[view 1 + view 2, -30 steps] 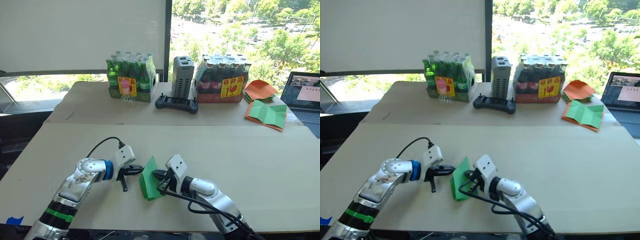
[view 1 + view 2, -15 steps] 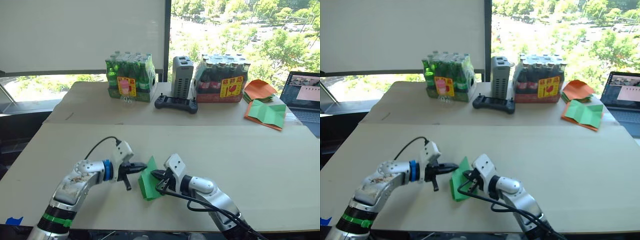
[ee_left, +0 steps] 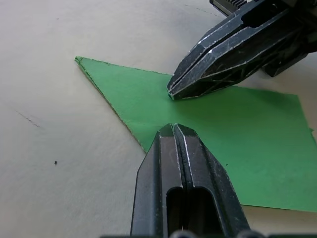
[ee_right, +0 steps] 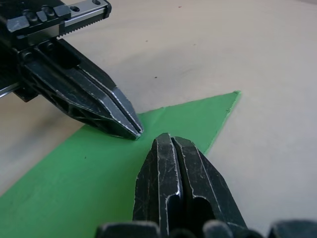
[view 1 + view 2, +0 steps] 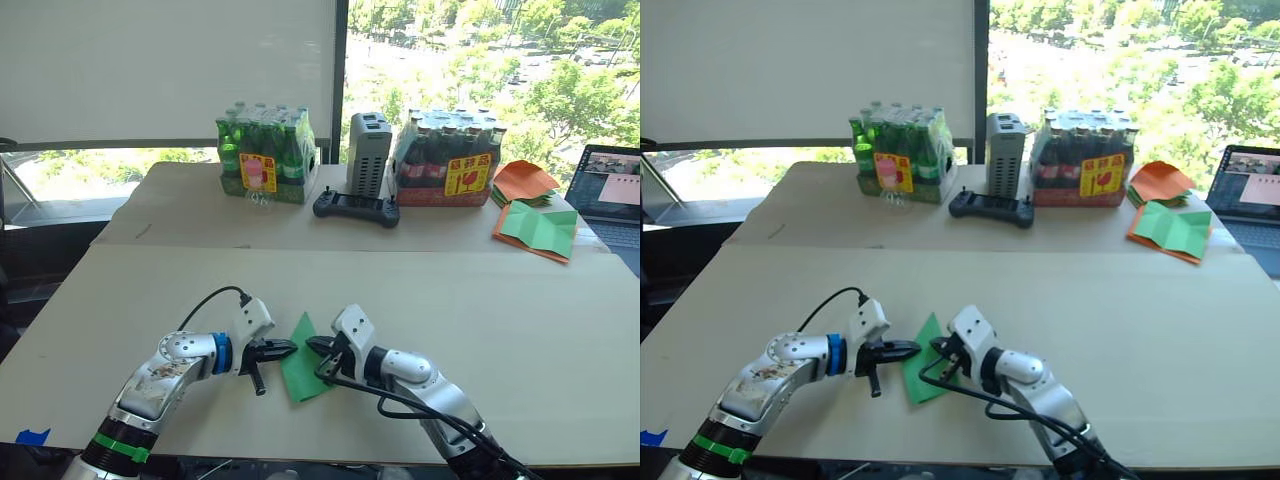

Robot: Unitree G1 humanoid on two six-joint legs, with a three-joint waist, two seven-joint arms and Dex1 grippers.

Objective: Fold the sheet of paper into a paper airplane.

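Observation:
The sheet of paper (image 5: pixel 304 372) is bright green and lies flat near the table's front edge, folded into a narrow pointed wedge like a paper airplane, its tip pointing away from me. My left gripper (image 5: pixel 291 348) is shut, its tip resting on the paper's left edge (image 3: pixel 119 106). My right gripper (image 5: pixel 312 345) is also shut, its tip pressing on the paper (image 4: pixel 74 188) from the right. The two tips nearly meet over the wedge's upper part, a small gap apart. Nothing is held between either pair of fingers.
At the back of the far table stand a pack of green bottles (image 5: pixel 262 160), a grey box (image 5: pixel 367 152), a black controller (image 5: pixel 356 207) and a pack of dark bottles (image 5: pixel 445 168). Orange and green sheets (image 5: pixel 535 225) and a laptop (image 5: pixel 610 190) lie far right.
My left arm's tip has edged right onto the paper, closer to the right gripper's tip. The paper and the right gripper have hardly moved.

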